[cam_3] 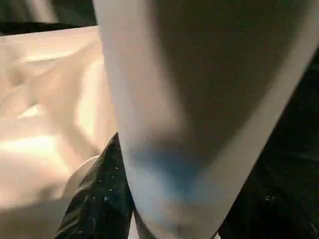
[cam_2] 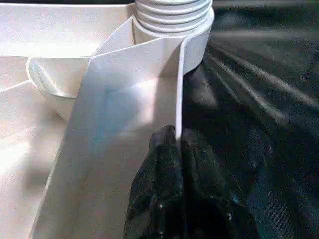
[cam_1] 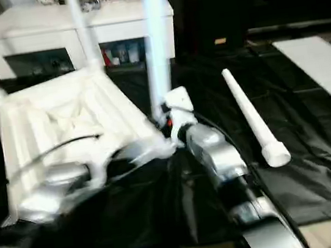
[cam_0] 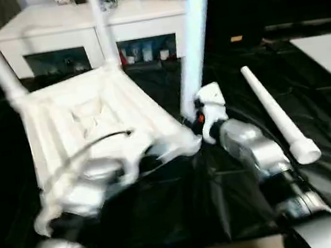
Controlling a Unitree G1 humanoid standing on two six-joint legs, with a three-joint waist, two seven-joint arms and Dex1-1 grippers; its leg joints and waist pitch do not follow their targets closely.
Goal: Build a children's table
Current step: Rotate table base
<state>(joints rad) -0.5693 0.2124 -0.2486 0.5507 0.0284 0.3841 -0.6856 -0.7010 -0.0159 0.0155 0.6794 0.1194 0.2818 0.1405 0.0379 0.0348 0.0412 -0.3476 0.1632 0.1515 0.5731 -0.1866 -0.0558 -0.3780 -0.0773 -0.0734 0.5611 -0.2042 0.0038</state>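
Black crinkled sheeting covers the floor, where the ribbed white plastic tabletop (cam_0: 91, 119) lies upside down at 10 o'clock; left claw (cam_2: 178, 144) pinches its thin rim shut, right claw (cam_3: 149, 199) closed around an upright smooth tube leg (cam_0: 194, 40); a loose tapered leg (cam_0: 275, 115) lies at 3 o'clock

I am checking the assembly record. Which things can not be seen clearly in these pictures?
- Tops of the standing legs: cut off by the upper edge, head views.
- Right gripper: its grip on the leg is hidden behind the wrist, head view.
- Left gripper: blurred in the head views; the left wrist view shows it pinching the tabletop rim.
- Cabinet contents: too small.
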